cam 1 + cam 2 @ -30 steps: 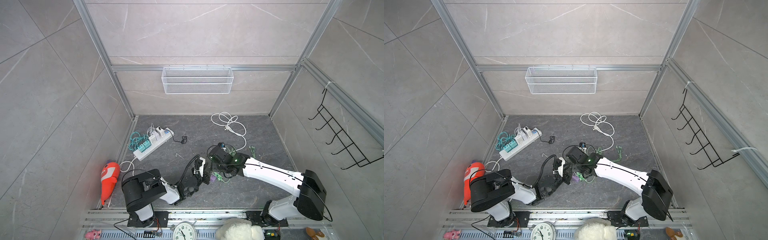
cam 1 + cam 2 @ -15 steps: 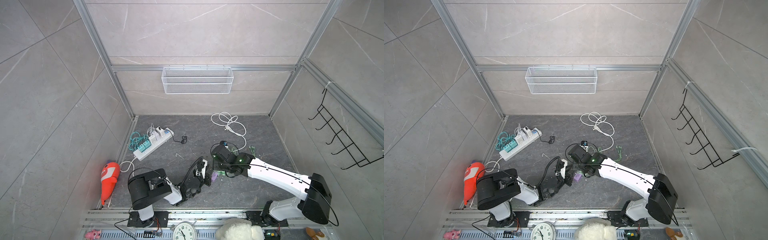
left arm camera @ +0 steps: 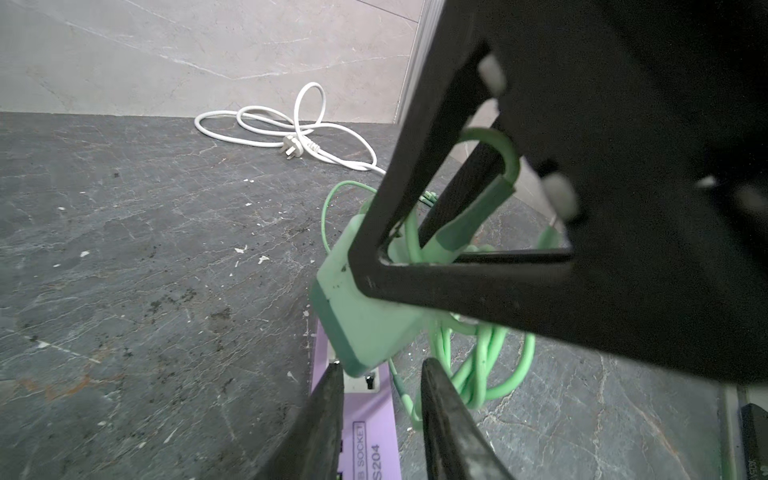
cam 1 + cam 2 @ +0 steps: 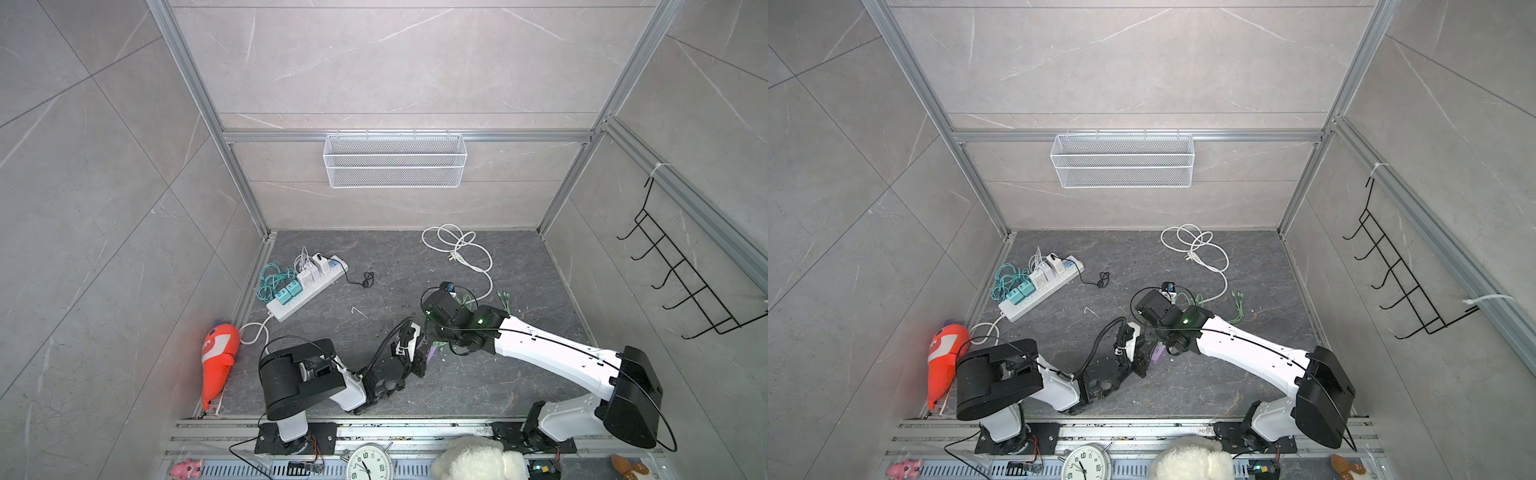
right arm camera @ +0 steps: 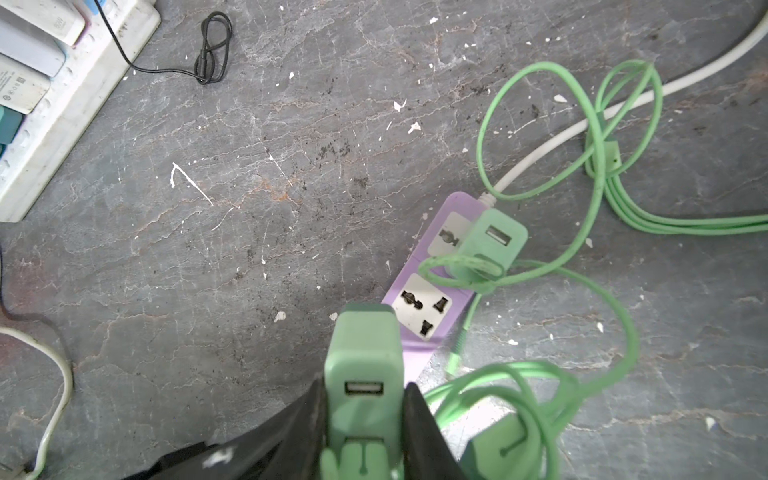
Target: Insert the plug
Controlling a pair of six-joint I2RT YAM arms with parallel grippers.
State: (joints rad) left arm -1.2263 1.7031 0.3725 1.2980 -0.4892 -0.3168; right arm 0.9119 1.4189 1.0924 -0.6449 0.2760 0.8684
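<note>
The plug (image 5: 363, 345) is a blocky mint-green adapter with rounded corners, a darker green front and a USB slot in its back. The right gripper (image 5: 365, 384) has it clamped between black fingers, low in the middle of the right wrist view. It is held above the glossy purple power strip (image 5: 461, 203).

That strip carries a twin green adapter (image 5: 492, 243) in the socket toward the upper right, and the white socket (image 5: 419, 307) next to it shows three dark slots. Thin green cable (image 5: 685, 226) loops over the rough, white-flecked slate floor (image 5: 249, 208).

The left gripper (image 3: 383, 363) straddles the strip's end with its fingers parted; whether they pinch it I cannot tell. A white wire-mesh basket (image 4: 395, 166) hangs on the back wall.

Since a second ago the strip has stayed put, and the right arm's black elbow (image 4: 631, 395) has drifted slightly rightward.
</note>
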